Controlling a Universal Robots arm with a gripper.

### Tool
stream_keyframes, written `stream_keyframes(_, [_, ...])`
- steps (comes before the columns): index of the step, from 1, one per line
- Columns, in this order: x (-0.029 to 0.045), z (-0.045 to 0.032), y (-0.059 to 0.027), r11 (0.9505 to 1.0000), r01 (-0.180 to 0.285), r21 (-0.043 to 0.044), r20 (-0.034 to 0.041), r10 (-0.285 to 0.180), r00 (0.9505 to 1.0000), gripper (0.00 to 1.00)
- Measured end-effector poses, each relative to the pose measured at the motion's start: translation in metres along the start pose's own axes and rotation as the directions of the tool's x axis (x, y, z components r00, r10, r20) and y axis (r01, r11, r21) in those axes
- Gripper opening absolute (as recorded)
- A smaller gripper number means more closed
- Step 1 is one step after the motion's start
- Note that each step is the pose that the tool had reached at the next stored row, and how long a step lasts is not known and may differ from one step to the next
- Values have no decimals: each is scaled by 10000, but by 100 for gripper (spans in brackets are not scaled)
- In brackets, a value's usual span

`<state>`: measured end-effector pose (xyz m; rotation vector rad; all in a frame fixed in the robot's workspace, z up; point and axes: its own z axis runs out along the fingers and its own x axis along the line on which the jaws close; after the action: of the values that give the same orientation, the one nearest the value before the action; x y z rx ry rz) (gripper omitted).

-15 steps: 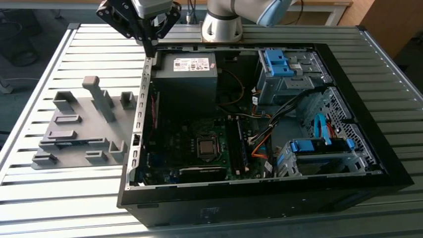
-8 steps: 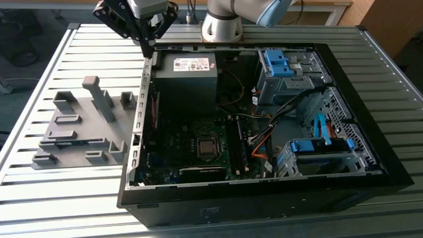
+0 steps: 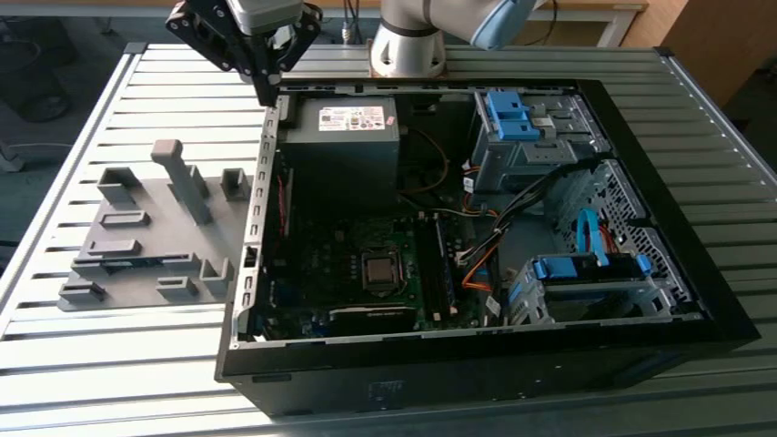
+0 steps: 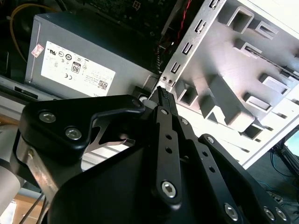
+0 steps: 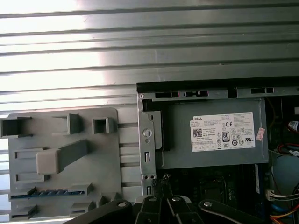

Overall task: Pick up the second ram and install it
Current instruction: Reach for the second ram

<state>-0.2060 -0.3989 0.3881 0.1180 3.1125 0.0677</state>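
Observation:
The second ram (image 5: 46, 193) is a thin dark stick standing on edge in a long slot of the grey fixture tray (image 5: 93, 158). In the exterior view the ram (image 3: 119, 264) shows as a dark line near the tray's front. My gripper (image 3: 265, 94) hangs above the back left corner of the open computer case (image 3: 486, 364), beside the power supply (image 3: 348, 118). Its fingertips (image 4: 162, 92) are pressed together with nothing between them. In the first wrist view the gripper (image 5: 163, 181) sits over the case's edge, apart from the ram.
The tray (image 3: 158, 228) carries upright blocks and a tall post (image 3: 182, 182) on the slatted table. Inside the case lie the motherboard (image 3: 364, 273), loose cables (image 3: 479, 264) and blue drive brackets (image 3: 510, 114). The arm's base (image 3: 407, 41) stands behind the case.

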Motion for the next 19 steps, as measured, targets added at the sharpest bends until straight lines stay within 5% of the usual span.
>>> stream_keyframes(19, [67,7,-6,10000,0,0,0,0,10000,11])
